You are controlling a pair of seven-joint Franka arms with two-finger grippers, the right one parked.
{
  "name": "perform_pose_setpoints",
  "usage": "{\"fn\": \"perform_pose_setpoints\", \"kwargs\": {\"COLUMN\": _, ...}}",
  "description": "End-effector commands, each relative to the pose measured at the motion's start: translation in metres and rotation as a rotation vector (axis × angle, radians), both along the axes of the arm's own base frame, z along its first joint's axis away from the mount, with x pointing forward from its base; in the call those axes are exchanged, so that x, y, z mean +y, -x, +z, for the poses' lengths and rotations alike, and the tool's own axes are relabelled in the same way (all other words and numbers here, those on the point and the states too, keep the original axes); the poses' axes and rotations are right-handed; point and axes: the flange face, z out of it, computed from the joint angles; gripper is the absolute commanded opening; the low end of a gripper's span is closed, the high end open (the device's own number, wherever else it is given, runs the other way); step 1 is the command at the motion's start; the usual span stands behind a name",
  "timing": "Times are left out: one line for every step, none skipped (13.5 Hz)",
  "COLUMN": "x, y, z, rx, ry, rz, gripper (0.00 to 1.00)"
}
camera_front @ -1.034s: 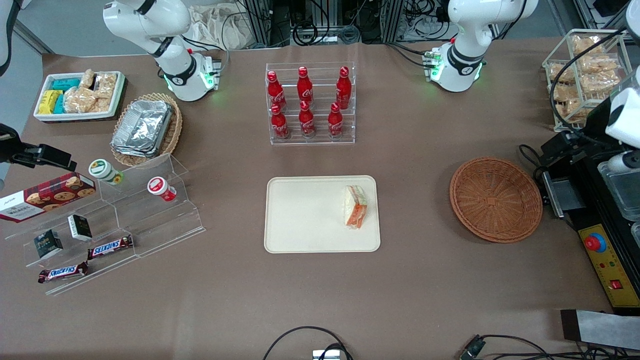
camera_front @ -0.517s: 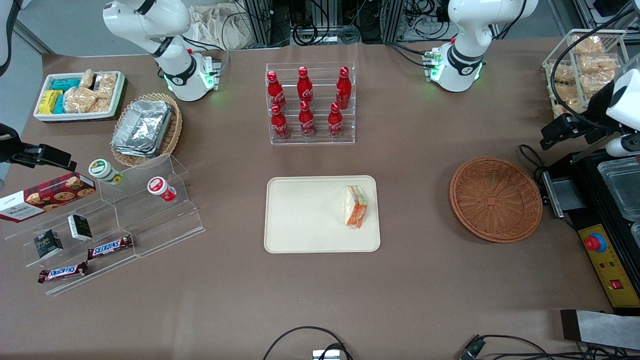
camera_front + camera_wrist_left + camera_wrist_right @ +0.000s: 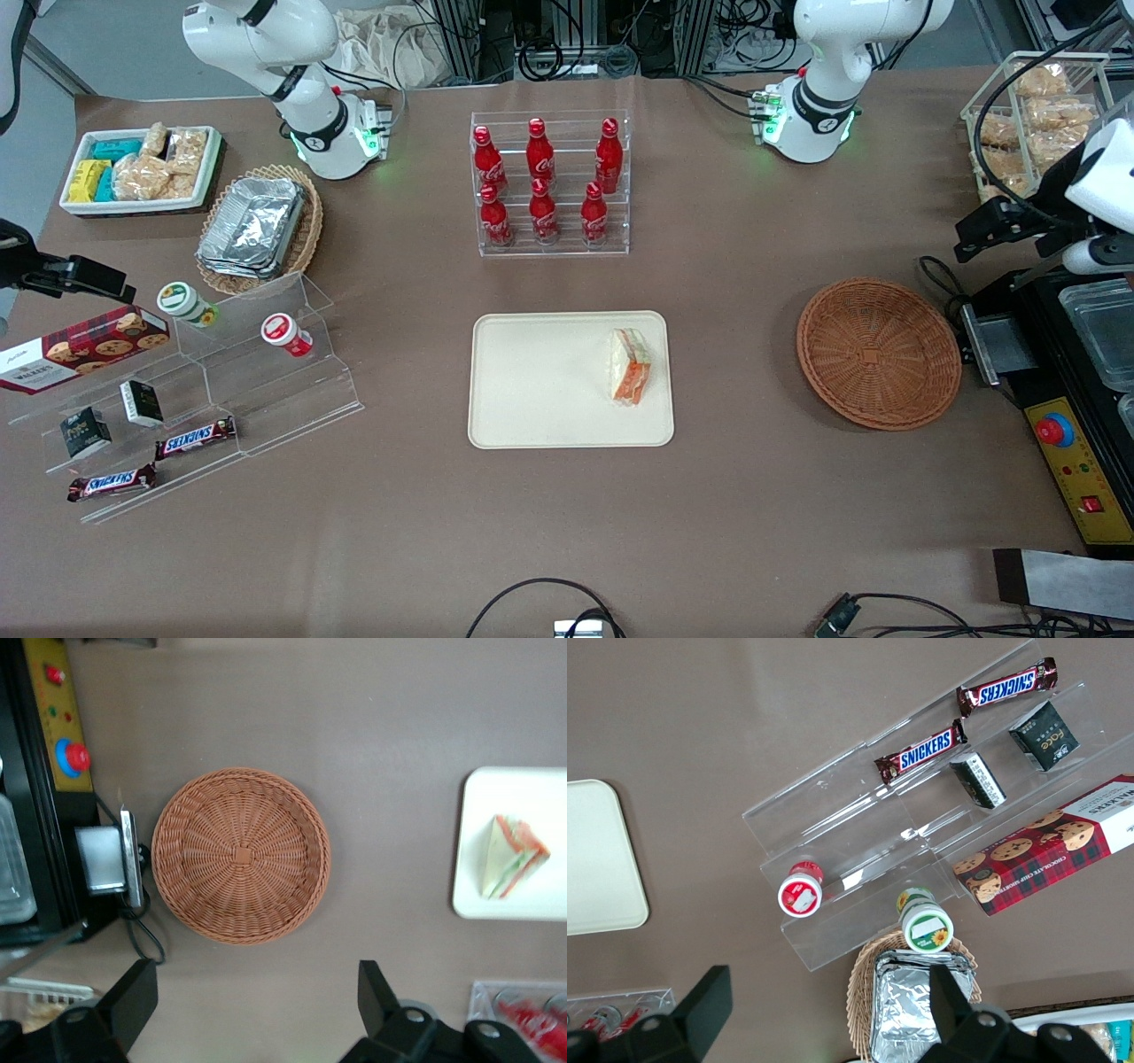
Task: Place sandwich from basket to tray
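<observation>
The sandwich [image 3: 630, 366] is lying on the tray [image 3: 532, 390], near the tray's three o'clock edge in the front view, its orange and green filling showing along the cut side. The rest of the flat, cream, round-cornered tray is bare. The basket [image 3: 878, 353], a round shallow bowl of reddish-brown woven wicker, is sitting empty beside the tray at about three o'clock from it, toward the working arm's end of the table.

The gripper [image 3: 257, 1001] is hanging high above the table near the basket; in the front view it is showing only as dark parts at the picture's edge [image 3: 992, 229], at roughly one o'clock from the basket. The left wrist view is showing its two dark fingers [image 3: 133, 997] spread wide apart with nothing between them. That view is also giving the basket's spiral weave with a small square at its centre, and the sandwich [image 3: 514, 857] as a pale wedge with a striped edge.

Only the front view is showing the whole clear rack of red bottles [image 3: 542, 184] at twelve o'clock from the tray. The right wrist view alone is showing the clear stepped shelf [image 3: 921, 828] close up, with chocolate bars [image 3: 920, 750], small dark boxes and a red tartan cookie box [image 3: 1050, 843], plus two round-lidded cups.
</observation>
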Motion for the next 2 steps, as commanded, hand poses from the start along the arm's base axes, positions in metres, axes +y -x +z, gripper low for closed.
{"fn": "perform_pose_setpoints", "kwargs": {"x": 0.0043, "y": 0.0103, "z": 0.0057, "rx": 0.009, "ry": -0.030, "rz": -0.084, "gripper": 1.00}}
{"fn": "perform_pose_setpoints", "kwargs": {"x": 0.0041, "y": 0.0103, "z": 0.0057, "rx": 0.009, "ry": -0.028, "rz": -0.084, "gripper": 1.00}}
